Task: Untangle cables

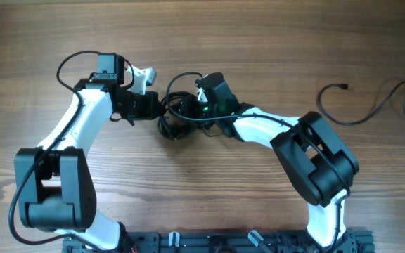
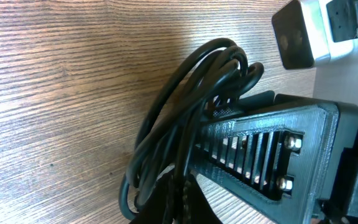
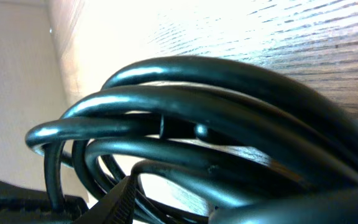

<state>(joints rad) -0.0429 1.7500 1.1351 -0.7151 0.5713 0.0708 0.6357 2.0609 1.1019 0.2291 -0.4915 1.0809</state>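
Cables (image 1: 176,118) knotted just 12 o'clock of table (image 1: 259,42) ctr, L gripper (image 1: 160,107) clamped on strands at 9, R gripper (image 1: 192,111) at 3, can't tell its jaws; light, floppy, slick, so prob. grab an outer loop.

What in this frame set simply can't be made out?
Right pincer: jaws hidden overhead under its own body; right wrist view filled by blurred cable coil.
Cable coil, overhead: single strands and plug ends too small to trace.
Loose cable, overhead: cut off at the right edge.

Black cables (image 1: 178,119), brown wood-grain table (image 1: 259,42)
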